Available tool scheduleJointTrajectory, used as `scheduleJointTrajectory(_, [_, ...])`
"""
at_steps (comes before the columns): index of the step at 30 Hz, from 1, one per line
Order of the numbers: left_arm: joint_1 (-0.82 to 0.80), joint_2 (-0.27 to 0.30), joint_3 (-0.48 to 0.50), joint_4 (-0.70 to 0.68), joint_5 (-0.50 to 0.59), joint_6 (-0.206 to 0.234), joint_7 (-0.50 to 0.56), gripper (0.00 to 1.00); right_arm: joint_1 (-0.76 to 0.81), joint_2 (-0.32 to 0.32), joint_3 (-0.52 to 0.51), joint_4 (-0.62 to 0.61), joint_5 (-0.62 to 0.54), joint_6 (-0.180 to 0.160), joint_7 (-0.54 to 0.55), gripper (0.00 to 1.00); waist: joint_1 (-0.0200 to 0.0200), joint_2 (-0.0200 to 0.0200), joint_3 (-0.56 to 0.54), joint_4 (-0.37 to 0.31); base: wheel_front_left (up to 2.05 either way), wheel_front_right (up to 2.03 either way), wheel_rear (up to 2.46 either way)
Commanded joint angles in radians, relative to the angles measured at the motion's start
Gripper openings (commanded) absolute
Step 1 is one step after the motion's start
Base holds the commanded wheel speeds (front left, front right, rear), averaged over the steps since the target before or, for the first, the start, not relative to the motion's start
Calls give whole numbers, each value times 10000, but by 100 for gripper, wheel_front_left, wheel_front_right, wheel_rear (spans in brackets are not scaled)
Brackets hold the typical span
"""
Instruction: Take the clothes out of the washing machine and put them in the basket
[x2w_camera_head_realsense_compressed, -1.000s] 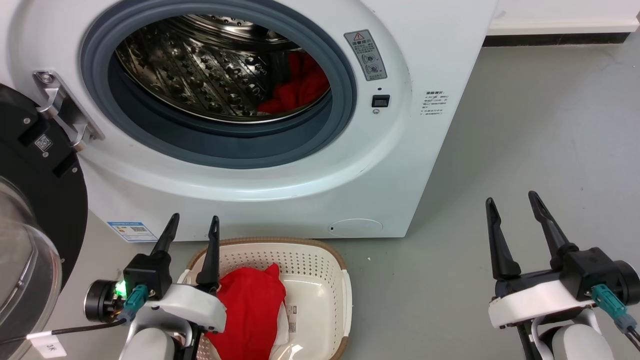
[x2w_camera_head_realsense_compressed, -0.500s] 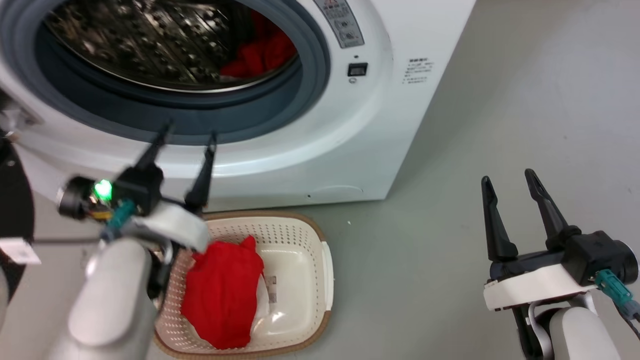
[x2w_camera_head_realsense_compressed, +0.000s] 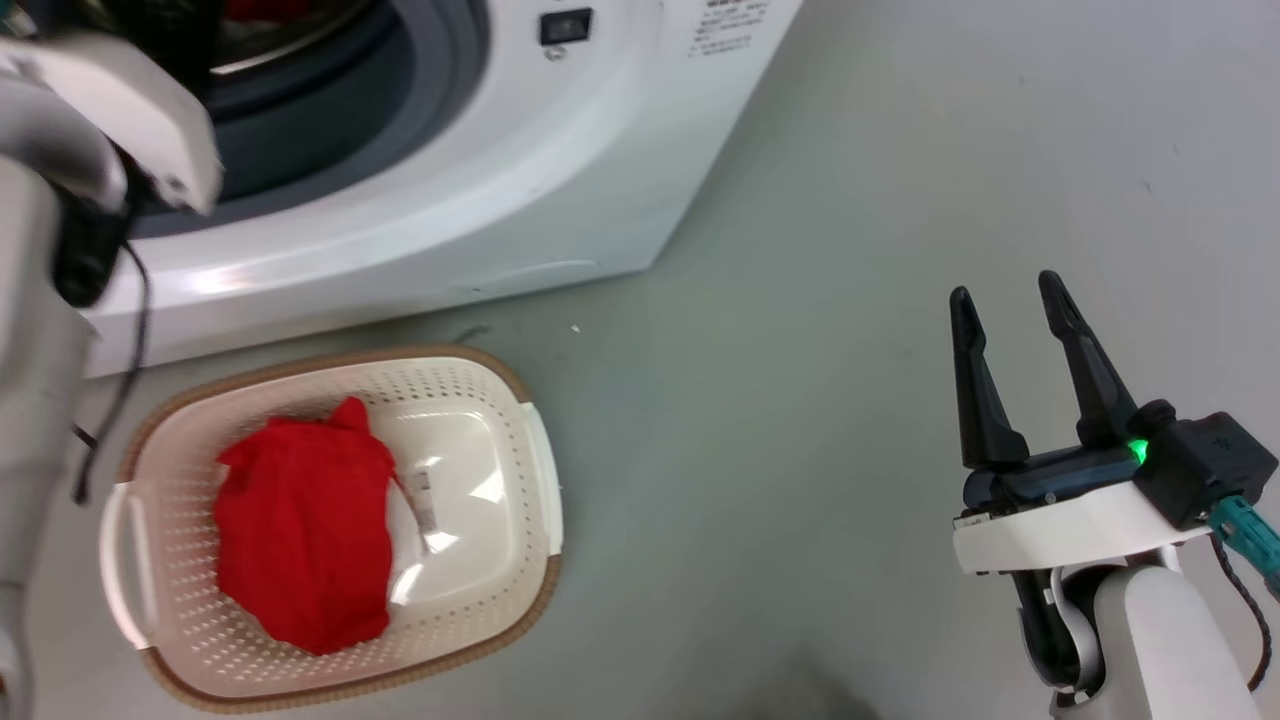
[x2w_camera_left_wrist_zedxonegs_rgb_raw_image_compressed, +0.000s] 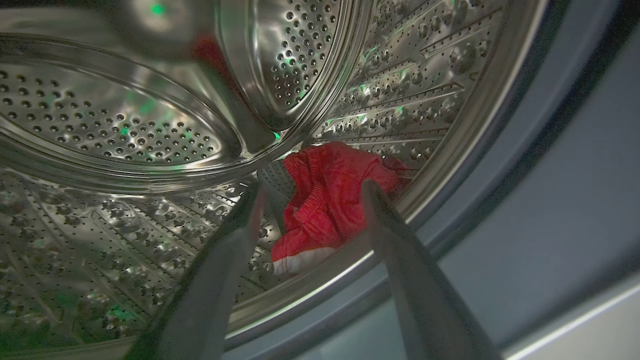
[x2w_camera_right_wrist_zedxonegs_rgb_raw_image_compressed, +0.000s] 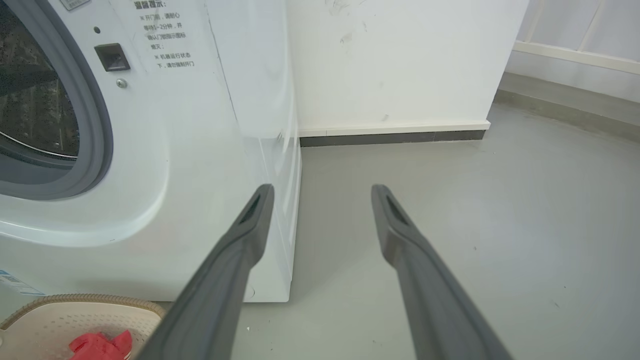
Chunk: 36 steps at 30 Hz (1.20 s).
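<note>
Fingers of left gripper (x2w_camera_left_wrist_zedxonegs_rgb_raw_image_compressed: 312, 186) wide, empty, before red garment (x2w_camera_left_wrist_zedxonegs_rgb_raw_image_compressed: 330, 205) in steel drum (x2w_camera_left_wrist_zedxonegs_rgb_raw_image_compressed: 125, 120); right gripper (x2w_camera_head_realsense_compressed: 1004, 287) fingers wide, empty, above floor (x2w_camera_head_realsense_compressed: 800, 300)

My right gripper (x2w_camera_head_realsense_compressed: 1004, 288) has two long, tapering black fingers (x2w_camera_head_realsense_compressed: 978, 400) set in a black block (x2w_camera_head_realsense_compressed: 1195, 465) on a white wrist shell (x2w_camera_head_realsense_compressed: 1060, 535). Behind the fingers a green light (x2w_camera_head_realsense_compressed: 1137, 450) glows beside a teal connector (x2w_camera_head_realsense_compressed: 1245, 525) with a dark braided cable (x2w_camera_head_realsense_compressed: 1247, 602). My left forearm (x2w_camera_head_realsense_compressed: 30, 400) is pale grey, with a thin black cable (x2w_camera_head_realsense_compressed: 138, 300) alongside it.

The washing machine (x2w_camera_right_wrist_zedxonegs_rgb_raw_image_compressed: 200, 150) front bears small Chinese print, including "请勿强制开门".
</note>
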Motion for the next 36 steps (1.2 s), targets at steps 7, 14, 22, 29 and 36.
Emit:
scheduleJointTrajectory(7, [-3261,1276,-947,1431,-1469,14,2448,100,-302,35,593,-257,728,-8,-24,100,-2,0,2072,-1516,0,0,0])
scheduleJointTrajectory(14, [-4759,1602,-1145,2087,-1553,46,3652,100,-264,33,971,-445,892,-8,-24,100,-2,0,2754,-1927,0,0,0])
scheduleJointTrajectory(22, [-6243,1510,-1387,2891,-1305,235,4969,100,-225,38,1352,-583,1407,-7,-24,100,-2,0,3379,-2375,0,0,0])
scheduleJointTrajectory(29, [-6882,1146,-1727,3511,-1235,185,5688,100,-9,33,1481,-723,1484,-8,-24,100,-2,0,3624,-2351,0,0,0])
scheduleJointTrajectory(36, [-6967,940,-2034,3957,-1420,71,6258,100,51,33,1444,-800,1511,-8,-24,100,-2,0,3736,-2313,0,0,0])
